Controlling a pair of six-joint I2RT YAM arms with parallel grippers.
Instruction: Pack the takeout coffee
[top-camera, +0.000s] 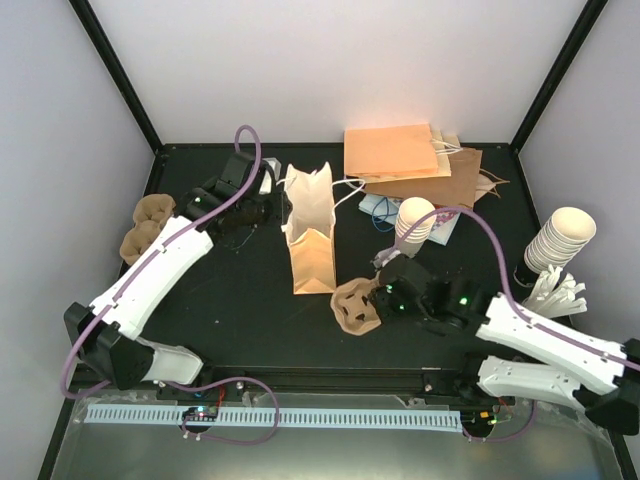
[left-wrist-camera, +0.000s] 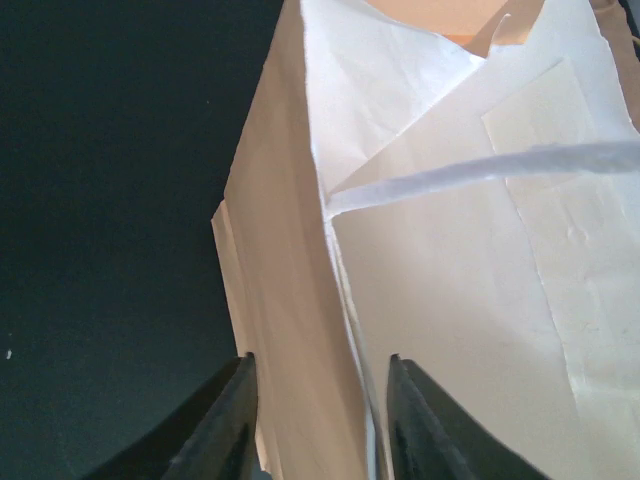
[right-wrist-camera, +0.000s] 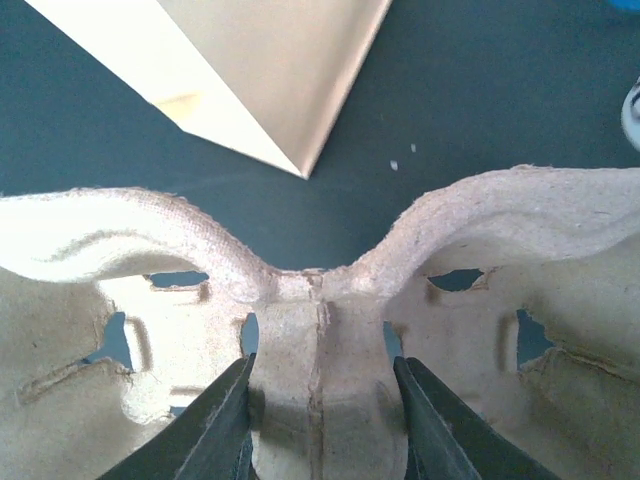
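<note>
No lidded coffee cup clearly shows in any view. A brown paper bag (top-camera: 310, 235) stands open in the middle of the table. My left gripper (top-camera: 272, 205) is at its left rim. In the left wrist view its jaws (left-wrist-camera: 320, 400) stand apart, one either side of the bag's side wall (left-wrist-camera: 300, 300), so it is open. My right gripper (top-camera: 383, 293) is shut on the middle rib of a brown pulp cup carrier (top-camera: 357, 305). In the right wrist view the rib (right-wrist-camera: 320, 350) fills the gap between the fingers (right-wrist-camera: 320, 400).
Flat brown paper bags (top-camera: 410, 155) lie at the back. One stack of lidless white cups (top-camera: 415, 222) stands behind my right gripper, another (top-camera: 560, 240) at the far right with white pieces (top-camera: 555, 295) beside it. More pulp carriers (top-camera: 145, 225) lie far left.
</note>
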